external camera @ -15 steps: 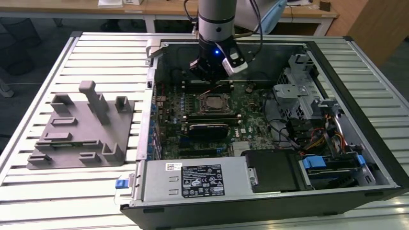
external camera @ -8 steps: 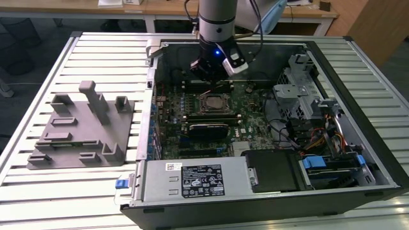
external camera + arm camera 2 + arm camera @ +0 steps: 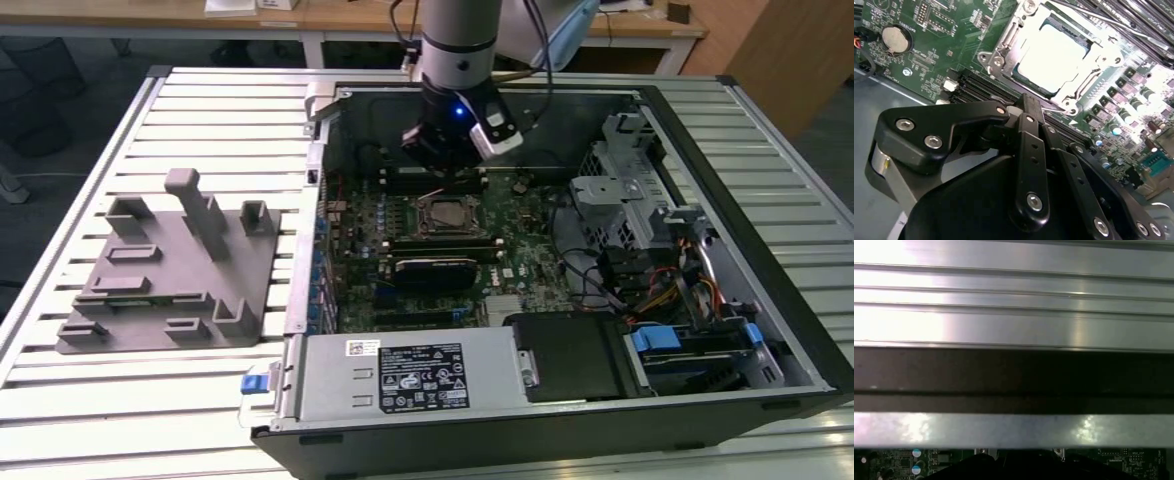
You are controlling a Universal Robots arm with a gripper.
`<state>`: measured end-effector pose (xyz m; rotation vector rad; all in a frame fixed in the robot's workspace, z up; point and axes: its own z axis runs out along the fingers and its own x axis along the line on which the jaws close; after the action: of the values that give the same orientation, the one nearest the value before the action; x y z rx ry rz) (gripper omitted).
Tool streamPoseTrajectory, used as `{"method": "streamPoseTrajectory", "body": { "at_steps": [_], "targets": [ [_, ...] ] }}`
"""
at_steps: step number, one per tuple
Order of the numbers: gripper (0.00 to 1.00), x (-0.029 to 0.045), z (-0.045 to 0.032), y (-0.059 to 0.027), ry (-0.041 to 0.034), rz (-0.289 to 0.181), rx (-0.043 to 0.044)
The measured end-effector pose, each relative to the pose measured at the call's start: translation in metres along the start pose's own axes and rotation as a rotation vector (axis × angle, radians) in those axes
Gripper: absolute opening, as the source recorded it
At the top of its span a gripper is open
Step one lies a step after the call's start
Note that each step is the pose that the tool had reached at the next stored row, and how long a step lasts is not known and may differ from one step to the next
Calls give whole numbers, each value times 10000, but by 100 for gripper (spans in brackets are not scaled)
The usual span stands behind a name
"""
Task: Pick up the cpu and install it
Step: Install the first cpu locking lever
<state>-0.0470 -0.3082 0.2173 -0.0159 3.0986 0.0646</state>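
The cpu [image 3: 1054,52] lies flat in its socket [image 3: 1004,45] on the green board [image 3: 934,25], with its shiny white top facing up. It is square, so no side is longer than the others. In the second wrist view its edges run slanted across the picture, and the metal frame of the socket goes all the way around it. In the exterior view the socket [image 3: 447,215] is near the middle of the board [image 3: 527,270], inside the open computer case [image 3: 747,300] that lies on the ribbed metal desk [image 3: 160,400]. The arm [image 3: 458,30] reaches down into the case from above. The gripper [image 3: 450,178] hangs over the board just beside the socket, on the far side of it. The black fingers [image 3: 1026,107] are closed together and hold nothing. Their tips are over the long black slots [image 3: 976,87] next to the socket, and they do not touch the cpu. A round silver battery [image 3: 895,40] sits on the board, well away from the socket. A grey block [image 3: 174,270] with posts and slots rests on the desk beside the case, on the exterior view's left. In the first wrist view the shiny ribs of the desk [image 3: 1014,315] run across, with a thin strip of the green board [image 3: 899,460] beside them.
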Motion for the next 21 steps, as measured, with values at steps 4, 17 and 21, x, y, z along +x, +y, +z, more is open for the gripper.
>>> {"method": "streamPoseTrajectory", "body": {
  "at_steps": [4, 17, 21],
  "targets": [
    [11, -41, 14, 0, 1, 0, 2],
    [11, -93, 100, -4, 1, 0, 1],
    [11, -99, 119, -5, 1, 0, 2]
  ]
}}
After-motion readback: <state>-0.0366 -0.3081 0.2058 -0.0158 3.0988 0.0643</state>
